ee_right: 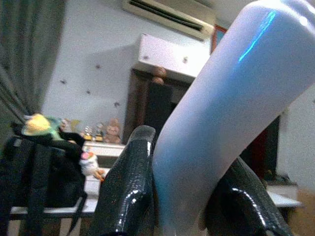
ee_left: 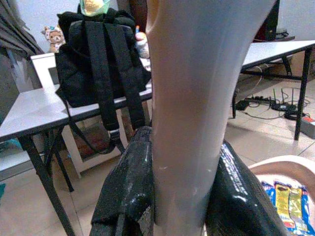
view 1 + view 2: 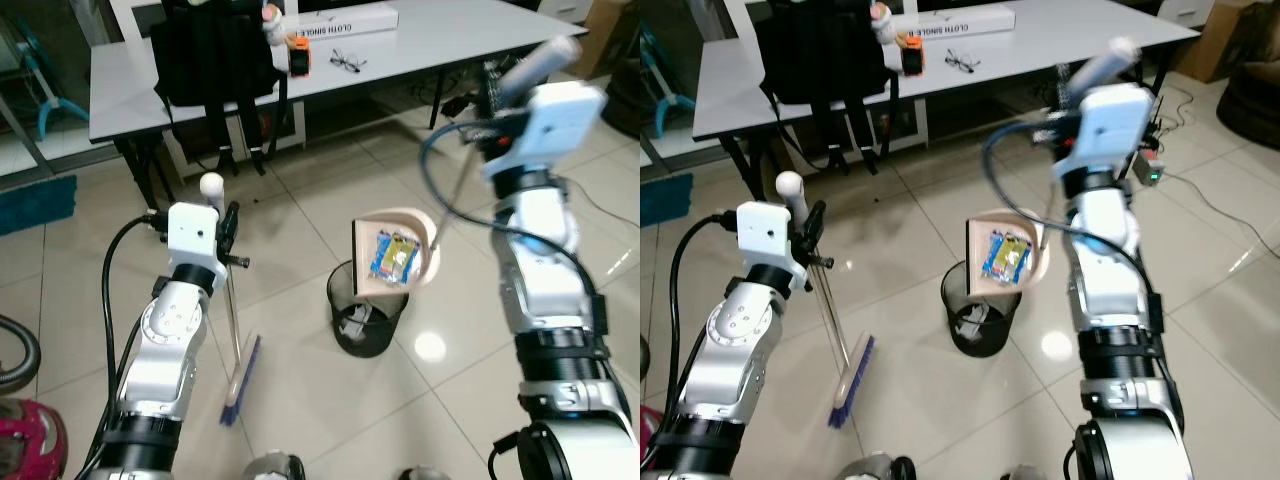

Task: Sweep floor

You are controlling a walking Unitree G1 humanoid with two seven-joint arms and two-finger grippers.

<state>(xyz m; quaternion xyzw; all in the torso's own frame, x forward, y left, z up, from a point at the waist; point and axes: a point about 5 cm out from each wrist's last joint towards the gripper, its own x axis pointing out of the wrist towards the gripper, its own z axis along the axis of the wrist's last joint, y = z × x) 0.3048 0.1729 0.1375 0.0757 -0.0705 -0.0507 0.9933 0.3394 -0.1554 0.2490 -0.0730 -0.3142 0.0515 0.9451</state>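
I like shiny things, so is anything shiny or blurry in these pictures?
Left eye view: a bright glare spot on the floor tiles beside the bin. Left wrist view: the broom handle sits very close and looks soft. Right wrist view: the dustpan handle is blurry, with a blue glint.

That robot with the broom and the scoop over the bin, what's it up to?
It is tidying the floor. The left gripper holds a broom upright, bristles on the tiles. The right gripper grips the long handle of a dustpan, tilted over a black wire bin. A blue and yellow wrapper lies in the pan, not yet tipped out.
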